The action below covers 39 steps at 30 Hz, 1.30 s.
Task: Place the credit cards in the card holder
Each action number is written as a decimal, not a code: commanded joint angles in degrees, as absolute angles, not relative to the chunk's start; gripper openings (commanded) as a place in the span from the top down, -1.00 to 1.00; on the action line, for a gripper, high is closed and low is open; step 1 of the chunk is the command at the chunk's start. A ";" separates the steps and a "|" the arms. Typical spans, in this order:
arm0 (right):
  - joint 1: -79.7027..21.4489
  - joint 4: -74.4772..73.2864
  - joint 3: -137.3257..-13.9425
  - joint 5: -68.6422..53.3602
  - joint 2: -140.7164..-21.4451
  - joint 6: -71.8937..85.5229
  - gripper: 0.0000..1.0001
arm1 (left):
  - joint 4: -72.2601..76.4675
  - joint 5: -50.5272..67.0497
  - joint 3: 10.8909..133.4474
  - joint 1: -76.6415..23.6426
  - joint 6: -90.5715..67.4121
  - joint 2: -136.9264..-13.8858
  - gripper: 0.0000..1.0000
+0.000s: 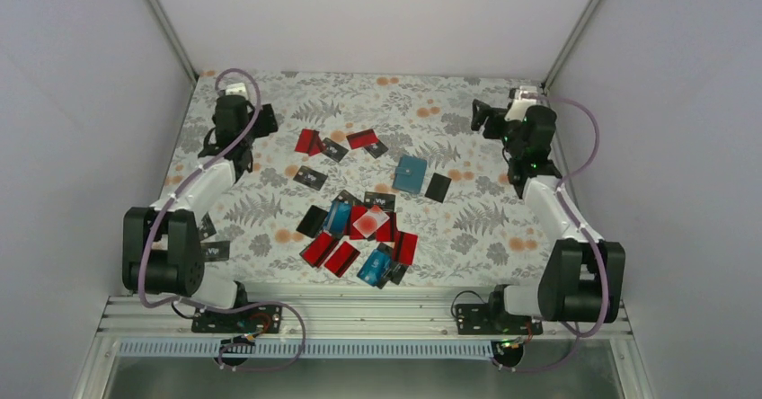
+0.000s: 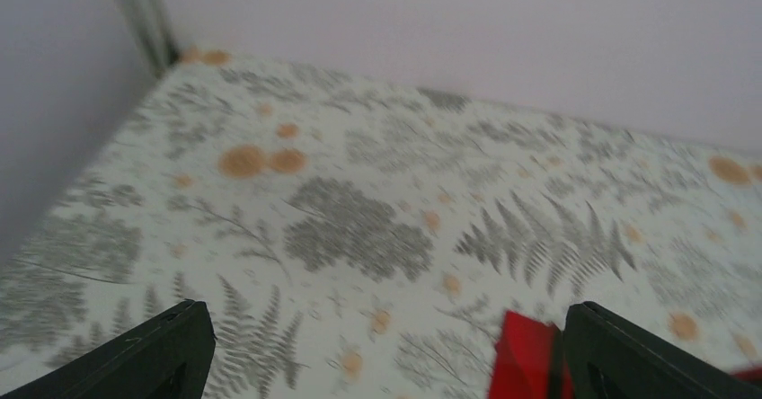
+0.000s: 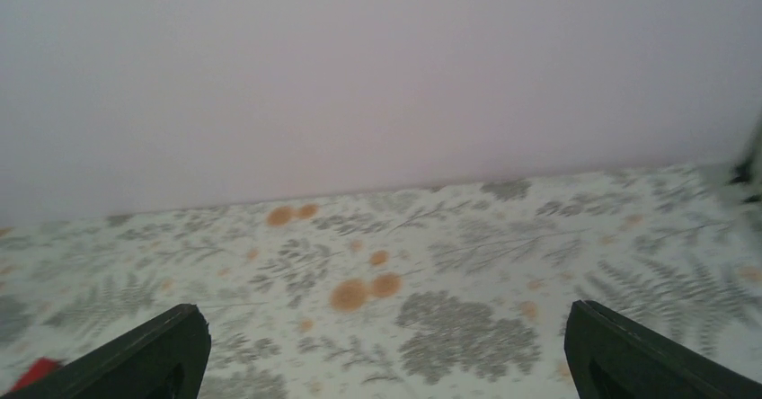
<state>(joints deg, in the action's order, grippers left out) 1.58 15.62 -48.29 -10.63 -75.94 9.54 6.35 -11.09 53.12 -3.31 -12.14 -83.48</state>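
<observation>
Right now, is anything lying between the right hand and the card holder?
Nothing visible does. Only bare patterned tablecloth separates the open right hand from the card holder. A black card lies just beside the holder's right edge, off the direct line.

Your top camera looks down from high at the near side onto the whole counter (image 1: 503, 228). Your wrist cameras sit low over it, looking across toward the walls (image 3: 359, 75). All three share its leafy top.
</observation>
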 commanded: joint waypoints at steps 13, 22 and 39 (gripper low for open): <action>0.26 -6.56 -51.96 -37.29 -90.89 25.22 -0.85 | -6.71 21.57 63.65 -20.87 -19.07 -99.17 -0.68; -3.72 -3.71 -49.05 -41.85 -97.99 25.55 -0.39 | -5.45 30.14 73.90 -28.10 -22.55 -112.94 -0.39; -6.41 -1.99 -51.65 -42.04 -105.87 27.89 -0.03 | -13.46 31.95 86.74 -32.39 -19.84 -126.88 -0.05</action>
<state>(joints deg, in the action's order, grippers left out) -5.69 -3.18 -49.98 -41.82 -104.09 26.81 -11.22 30.52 84.77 -32.03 -21.04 -124.84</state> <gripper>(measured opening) 0.520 0.528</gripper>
